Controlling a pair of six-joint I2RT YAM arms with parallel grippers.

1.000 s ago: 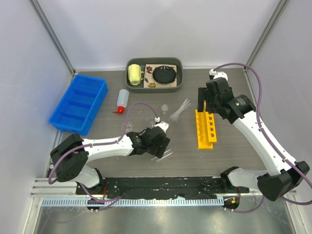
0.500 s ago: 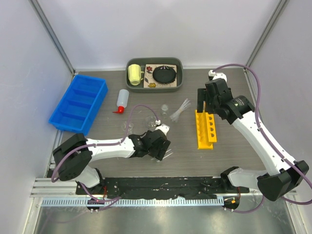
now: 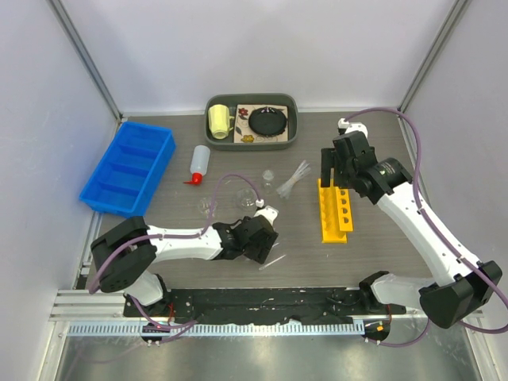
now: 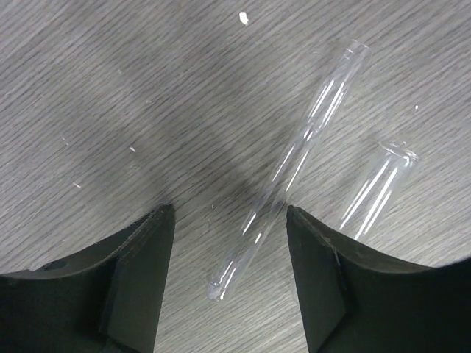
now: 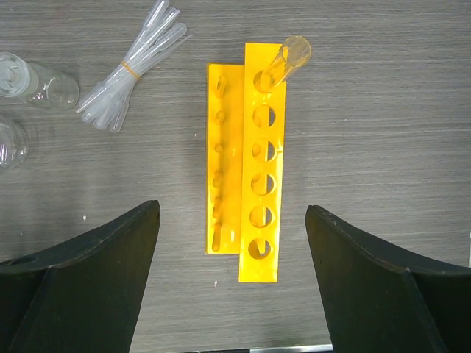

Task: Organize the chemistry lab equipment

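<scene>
Two clear test tubes lie on the counter (image 4: 110,88) beneath your left claw (image 4: 228,213). Its fingers stand well apart and grip nothing. One test tube (image 4: 291,165) lies slantwise in the gap between them, touching neither finger. The second test tube (image 4: 375,195) lies just beside it, its near end hidden behind one finger. Your right claw (image 5: 232,209) hangs above the yellow tube rack (image 5: 232,147), fingers spread wide to either side of it and empty. A single tube (image 5: 283,62) stands tilted in the rack's far end hole. The banded pipettes (image 5: 129,70) lie near the rack, apart from it, with small glass flasks (image 5: 44,84) beyond them.
</scene>
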